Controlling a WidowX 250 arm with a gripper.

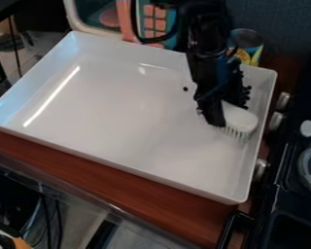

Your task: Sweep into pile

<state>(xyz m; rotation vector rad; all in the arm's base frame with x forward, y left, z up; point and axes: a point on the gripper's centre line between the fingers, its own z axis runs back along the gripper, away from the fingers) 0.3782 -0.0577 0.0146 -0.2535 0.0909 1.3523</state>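
Gripper clamped on the brush, bristles down, near the tray's right wall in my view. Dark speck sits apart, left of the arm. Risks, my judgement: wall contact could twist the brush in my grip; too light a stroke could skip the speck. Can carries a coloured label; wording illegible to me.

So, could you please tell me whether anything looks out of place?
One small black bit lies alone in the glossy white tray, away from the white bristled brush, so it looks stray; nothing else clearly stands out.
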